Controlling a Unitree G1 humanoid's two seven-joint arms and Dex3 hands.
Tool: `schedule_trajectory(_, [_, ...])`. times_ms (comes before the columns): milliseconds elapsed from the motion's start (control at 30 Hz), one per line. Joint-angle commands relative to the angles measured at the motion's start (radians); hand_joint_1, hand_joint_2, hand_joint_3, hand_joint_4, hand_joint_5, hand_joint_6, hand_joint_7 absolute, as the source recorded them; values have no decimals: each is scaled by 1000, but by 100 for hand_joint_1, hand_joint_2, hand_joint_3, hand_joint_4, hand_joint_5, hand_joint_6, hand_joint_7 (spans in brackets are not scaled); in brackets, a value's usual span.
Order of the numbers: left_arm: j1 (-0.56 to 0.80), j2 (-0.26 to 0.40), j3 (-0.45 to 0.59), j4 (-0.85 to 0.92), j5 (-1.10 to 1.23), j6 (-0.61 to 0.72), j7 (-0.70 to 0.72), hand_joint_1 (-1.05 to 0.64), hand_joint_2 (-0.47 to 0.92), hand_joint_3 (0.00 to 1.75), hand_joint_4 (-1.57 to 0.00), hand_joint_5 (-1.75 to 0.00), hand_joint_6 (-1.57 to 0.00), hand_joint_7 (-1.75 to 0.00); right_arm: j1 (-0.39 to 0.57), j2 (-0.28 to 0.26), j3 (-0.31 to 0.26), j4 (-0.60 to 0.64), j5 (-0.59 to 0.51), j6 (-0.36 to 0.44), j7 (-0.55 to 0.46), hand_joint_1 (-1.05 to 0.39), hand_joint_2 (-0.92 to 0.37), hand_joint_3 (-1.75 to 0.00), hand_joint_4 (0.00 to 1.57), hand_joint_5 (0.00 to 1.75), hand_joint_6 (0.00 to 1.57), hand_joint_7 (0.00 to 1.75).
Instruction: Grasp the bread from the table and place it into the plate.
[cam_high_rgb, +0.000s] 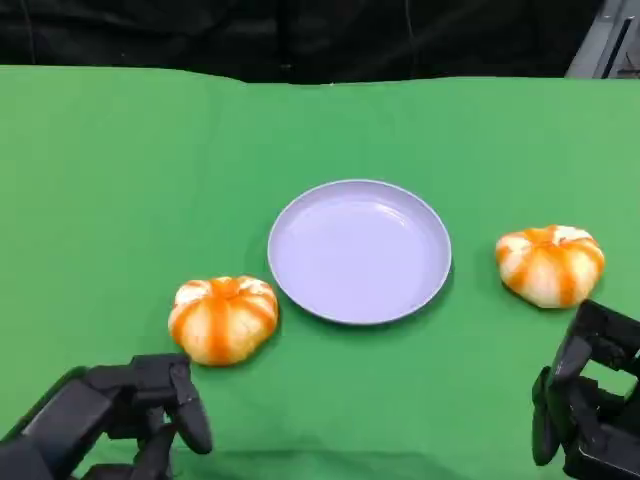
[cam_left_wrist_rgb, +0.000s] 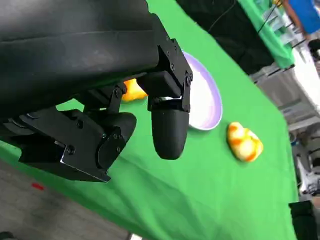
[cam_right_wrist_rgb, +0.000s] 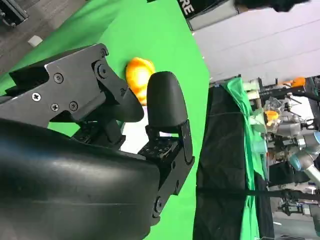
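Plate (cam_high_rgb: 360, 250): round, shallow, pale lilac, smooth and glossy with a raised rim; sits mid-table, nothing in it.

Left bun (cam_high_rgb: 222, 318): domed, segmented like a small pumpkin, cream with orange stripes, shiny glaze. Lies on the cloth at the plate's 8 o'clock, just beside its rim, not touching. The left hand (cam_high_rgb: 130, 410) is at the bun's 7 o'clock, near but apart; its fingers (cam_high_rgb: 188, 412) are nearly closed and hold nothing.

Right bun (cam_high_rgb: 550, 263): same shape and colouring, at the plate's 3 o'clock, apart from the rim. The right hand (cam_high_rgb: 585, 405) is at this bun's 6 o'clock, its fingers (cam_high_rgb: 543, 428) nearly closed and empty, clear of the bun.

Cloth (cam_high_rgb: 100, 200): matte green, smooth, covering the table.

Hands: black, hard-shelled, with rounded fingertips and visible screws.
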Motion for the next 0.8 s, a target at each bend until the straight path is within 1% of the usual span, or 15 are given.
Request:
schedule_trajectory(33, [2,-6,7,11,1,-19,21,21,68,88,-72,-135,-78,-97,-2,-11,-7,-9,10,1,3,0,-64,-122,95,175,65,175])
schedule_trajectory(167, [2,-7,8,12,1,-22,21,20,70,84,-72,-130,-80,-90,-2,-11,-8,-9,10,2,3,0,-64,-122,95,175,65,175])
schedule_trajectory(200, [-65,15,-41,83,231,-116,158,20,70,83,-72,-130,-80,-90,-1,-9,-4,-9,6,0,1,0,-64,-122,95,175,65,175])
schedule_trajectory(233, [-116,31,-77,138,406,-189,262,-39,79,57,-30,-69,-49,-52,0,-8,-2,-8,4,-2,1,0,-64,-122,95,175,65,175])
schedule_trajectory(267, [-150,41,-102,178,527,-241,337,-59,85,39,-15,-42,-43,-31,0,-7,0,-8,2,-3,0,0,-64,-122,95,175,65,175])
schedule_trajectory(300, [-168,45,-116,203,595,-270,381,-70,89,30,-8,-29,-39,-20,1,-6,1,-8,1,-3,0,0,-65,-122,95,175,65,175])
schedule_trajectory(333, [-170,43,-118,211,606,-278,394,-76,91,24,-3,-20,-37,-13,1,-6,0,-8,1,-3,0,0,-65,-122,94,175,65,175])
schedule_trajectory(400, [-191,41,-129,243,651,-292,434,-79,92,22,-1,-16,-37,-9,2,-6,2,-11,-5,-6,0,0,-65,-121,94,175,64,175])
schedule_trajectory(467, [-218,41,-141,282,698,-309,478,-85,92,22,0,-10,-38,-6,5,-7,5,-15,-13,-9,-2,-1,-64,-121,94,175,64,175])
schedule_trajectory(567, [-229,41,-146,307,720,-327,508,-86,92,23,0,-9,-38,-5,6,-7,6,-16,-15,-10,-2,-1,-64,-122,94,175,64,175])
schedule_trajectory(767, [-231,42,-148,316,725,-335,519,-86,92,23,0,-9,-39,-4,6,-7,6,-16,-15,-11,-2,-1,-63,-122,94,175,64,175])
schedule_trajectory(800, [-259,46,-160,345,752,-326,520,-86,92,23,0,-8,-39,-3,6,-8,5,-18,-14,-5,-4,-1,-63,-122,94,175,64,175])
